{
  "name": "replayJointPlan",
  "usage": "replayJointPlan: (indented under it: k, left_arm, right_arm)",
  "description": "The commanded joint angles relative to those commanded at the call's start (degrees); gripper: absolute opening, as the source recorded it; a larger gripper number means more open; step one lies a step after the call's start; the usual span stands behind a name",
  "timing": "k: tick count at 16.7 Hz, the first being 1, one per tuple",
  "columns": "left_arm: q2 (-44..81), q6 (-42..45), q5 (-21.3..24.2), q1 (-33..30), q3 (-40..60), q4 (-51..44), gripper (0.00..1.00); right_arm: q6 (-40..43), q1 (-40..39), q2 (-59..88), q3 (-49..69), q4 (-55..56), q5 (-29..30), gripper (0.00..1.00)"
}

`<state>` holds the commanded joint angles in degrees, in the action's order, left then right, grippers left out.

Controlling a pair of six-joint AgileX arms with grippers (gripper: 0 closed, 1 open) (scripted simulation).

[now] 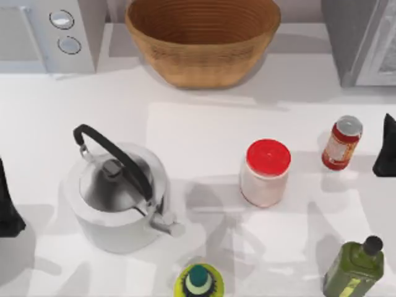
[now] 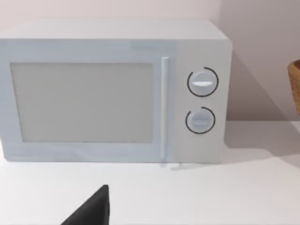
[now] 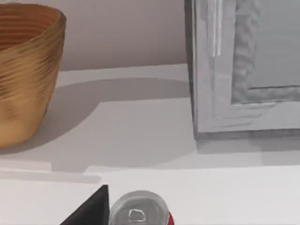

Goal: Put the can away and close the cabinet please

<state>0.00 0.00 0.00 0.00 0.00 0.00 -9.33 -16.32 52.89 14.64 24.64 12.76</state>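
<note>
- Can [image 1: 341, 143], small and slim, of red metal with a silver top and a pale label, stood upright on the white table [image 1: 204, 124] at about 3 o'clock in the top view, well away from the edge.
- Right gripper [image 1: 386, 146] was just beside the can, on its 3 o'clock side, not touching it. How far its jaws were parted I cannot tell, and it held nothing that I could see.
- Left gripper [image 1: 7, 204] was at the table's 9 o'clock edge, far from the can; the state of its jaws I also cannot tell.
- I judged the can light, stiff, smooth and a little slippery. The best hold was across the middle of the round body, below the rim, with moderate force, because thin metal dents.
- White jar with wide red lid [image 1: 266, 173] stood near the can at its 8 o'clock, apart from it.
- Grey cabinet [image 1: 362, 40], flat and smooth, was at 1 o'clock; from the right wrist view its panelled door [image 3: 253, 61] seemed ajar, but I am not sure.
- Woven brown basket [image 1: 203, 38] at 12 o'clock was ribbed; the polished metal kettle [image 1: 120, 195] with a black handle stood at 8 o'clock.
</note>
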Motion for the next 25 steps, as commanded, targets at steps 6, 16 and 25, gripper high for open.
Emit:
replayJointPlan:
  k: [6,16,25]
  left_arm:
    - [0.0,0.0,0.0,0.0,0.0,0.0,1.00]
    - [0.0,0.0,0.0,0.0,0.0,0.0,1.00]
    - [0.0,0.0,0.0,0.0,0.0,0.0,1.00]
  right_arm:
    - [-4.0,-6.7,31.5,6.7,11.9,8.1,1.00]
    - [-5.4,-10.1,42.1,8.1,15.8,11.4,1.00]
    - [-3.3,-5.6,51.8,14.4,18.5,8.2,1.00]
